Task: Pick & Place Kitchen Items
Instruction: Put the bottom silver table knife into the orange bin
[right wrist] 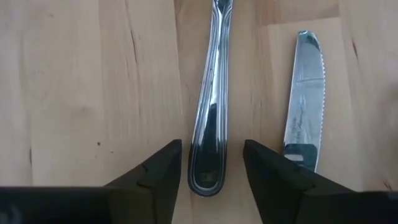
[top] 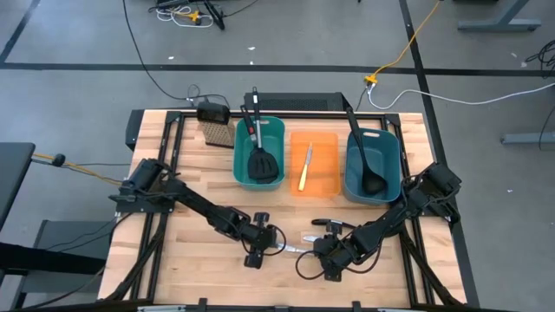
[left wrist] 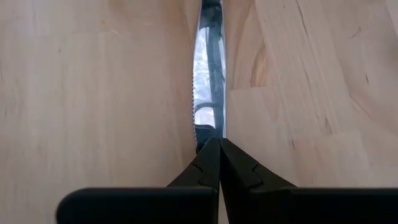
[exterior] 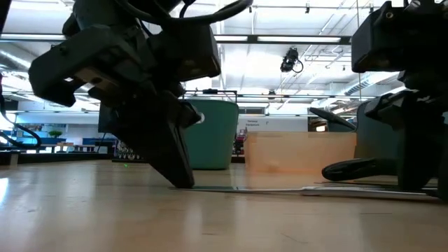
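Overhead, table-level and two close wrist cameras share the table (top: 173,260).

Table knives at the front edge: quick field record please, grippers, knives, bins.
left gripper: shut and empty over silver knife, at its blade
right gripper: open, fingers either side of the knife handle, handle flat on the table
second knife: serrated blade lying beside that handle, apart from it
left teal bin: black slotted spatula
orange bin: yellow-handled knife
right teal bin: black ladle
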`<action>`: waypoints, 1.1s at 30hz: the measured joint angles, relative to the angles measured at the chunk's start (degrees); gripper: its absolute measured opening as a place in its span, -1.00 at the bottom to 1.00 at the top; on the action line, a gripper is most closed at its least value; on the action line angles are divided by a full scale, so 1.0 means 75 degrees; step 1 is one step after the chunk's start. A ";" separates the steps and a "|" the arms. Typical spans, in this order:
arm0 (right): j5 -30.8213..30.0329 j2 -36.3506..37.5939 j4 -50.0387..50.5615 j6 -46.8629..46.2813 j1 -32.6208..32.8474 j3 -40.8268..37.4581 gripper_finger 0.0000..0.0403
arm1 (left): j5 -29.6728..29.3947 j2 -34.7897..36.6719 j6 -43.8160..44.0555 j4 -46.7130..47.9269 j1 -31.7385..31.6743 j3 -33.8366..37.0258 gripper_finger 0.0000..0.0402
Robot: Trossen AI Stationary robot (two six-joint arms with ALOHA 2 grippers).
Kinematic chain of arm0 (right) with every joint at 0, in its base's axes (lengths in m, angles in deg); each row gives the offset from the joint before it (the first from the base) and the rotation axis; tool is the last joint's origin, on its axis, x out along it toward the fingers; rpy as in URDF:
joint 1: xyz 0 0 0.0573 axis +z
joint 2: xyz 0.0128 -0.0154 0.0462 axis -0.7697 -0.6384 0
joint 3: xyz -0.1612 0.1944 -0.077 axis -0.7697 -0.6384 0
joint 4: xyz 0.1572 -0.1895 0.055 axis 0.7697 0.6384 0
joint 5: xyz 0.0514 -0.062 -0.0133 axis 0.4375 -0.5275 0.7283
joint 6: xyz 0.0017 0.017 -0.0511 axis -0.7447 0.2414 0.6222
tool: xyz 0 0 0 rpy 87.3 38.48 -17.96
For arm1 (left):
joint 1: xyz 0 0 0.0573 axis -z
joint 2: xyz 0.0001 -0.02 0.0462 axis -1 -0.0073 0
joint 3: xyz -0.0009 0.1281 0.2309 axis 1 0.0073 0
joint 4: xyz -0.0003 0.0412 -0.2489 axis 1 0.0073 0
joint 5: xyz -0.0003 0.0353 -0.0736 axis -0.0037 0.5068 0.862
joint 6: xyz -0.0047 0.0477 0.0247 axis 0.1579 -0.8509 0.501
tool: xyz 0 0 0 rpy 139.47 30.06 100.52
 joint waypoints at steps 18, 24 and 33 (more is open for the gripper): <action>0.0524 0.0047 0.0414 -0.0223 -0.0006 0.0032 -0.16 | 0.0288 -0.0454 0.0546 -0.0574 -0.0147 -0.0026 -0.99; 0.0508 0.0047 0.0417 -0.0240 0.0000 0.0032 -0.16 | 0.0355 -0.0456 0.0893 -0.0577 -0.0127 0.0036 -0.99; 0.1018 0.0252 0.0776 -0.0360 0.0013 0.0015 -0.16 | 0.0372 -0.0475 0.0892 -0.0584 -0.0124 0.0035 -0.99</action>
